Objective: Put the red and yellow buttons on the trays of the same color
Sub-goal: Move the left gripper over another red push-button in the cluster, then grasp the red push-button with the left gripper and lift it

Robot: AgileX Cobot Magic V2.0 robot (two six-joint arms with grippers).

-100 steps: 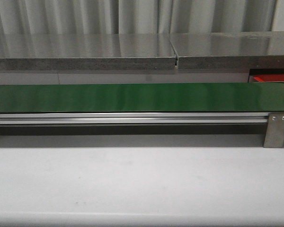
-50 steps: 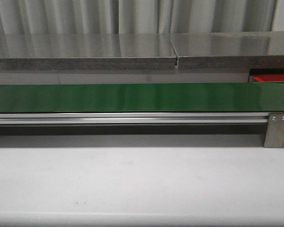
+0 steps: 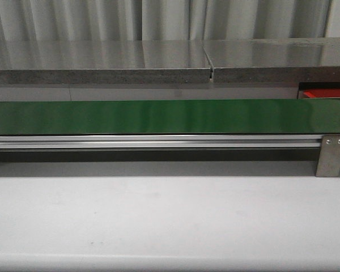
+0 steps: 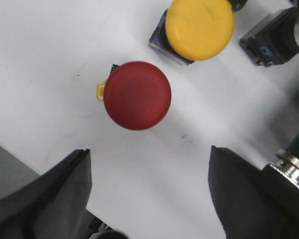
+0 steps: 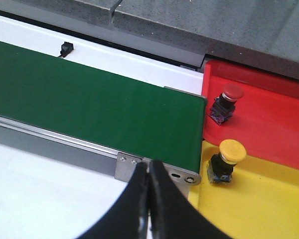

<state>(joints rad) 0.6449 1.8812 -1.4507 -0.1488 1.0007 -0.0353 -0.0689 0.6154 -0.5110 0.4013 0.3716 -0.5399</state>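
Note:
In the left wrist view my left gripper is open above a white surface, with nothing between its fingers. A red button stands just beyond the fingertips, and a yellow button stands farther off. In the right wrist view my right gripper is shut and empty, near the end of the green conveyor belt. Beyond the belt end a red button stands on the red tray, and a yellow button stands on the yellow tray. Neither gripper shows in the front view.
More things lie at the edge of the left wrist view: a black-and-grey button body and part of the green belt with its metal rail. The front view shows the green belt, its metal bracket, a grey counter and a sliver of red tray.

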